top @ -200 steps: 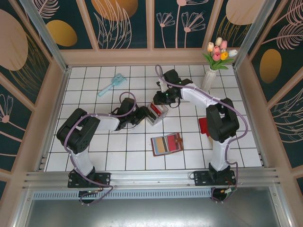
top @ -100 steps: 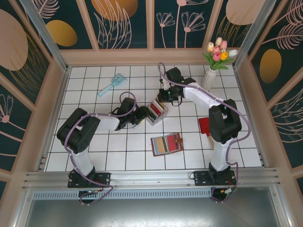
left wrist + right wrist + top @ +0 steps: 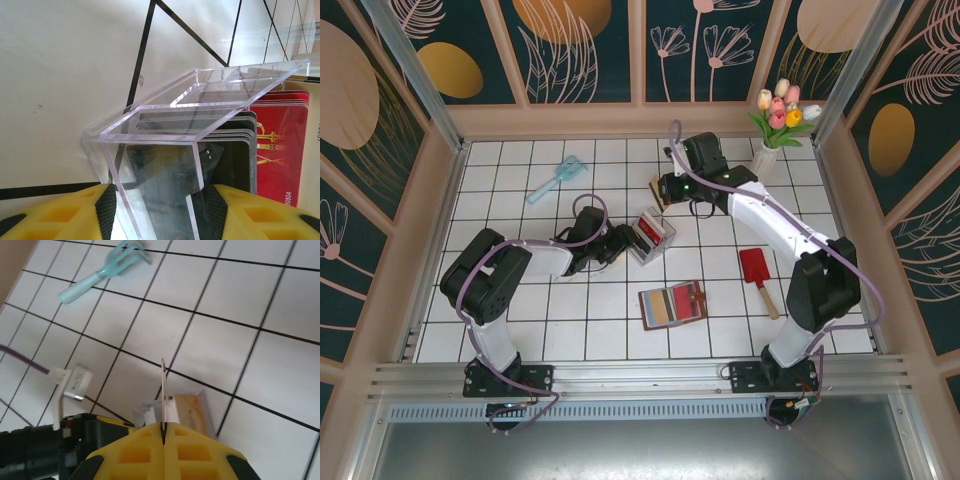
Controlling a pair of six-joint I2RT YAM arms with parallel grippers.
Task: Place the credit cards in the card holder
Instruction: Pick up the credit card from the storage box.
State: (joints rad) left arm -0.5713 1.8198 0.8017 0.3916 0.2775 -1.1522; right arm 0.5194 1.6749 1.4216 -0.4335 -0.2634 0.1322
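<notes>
**A:** Where are your credit cards (image 3: 276, 145)?

**B:** A stack of red and black ones stands in the clear plastic tray (image 3: 165, 120). Your left jaws clamp the tray at roughly half their spread and hold it tilted on the counter (image 3: 600, 330). One card (image 3: 162, 385) is at the tray's 12 o'clock, pinched edge-on in your right jaws, which are closed tight on it.

**A:** And the card holder (image 3: 672, 304)?

**B:** It lies open at the tray's 6 o'clock, well apart from that card. Coloured bands show in its slots, but I cannot tell whether those are seated cards. I judge you're early in the task: carry this card down and slot it, then go for the stack.
</notes>
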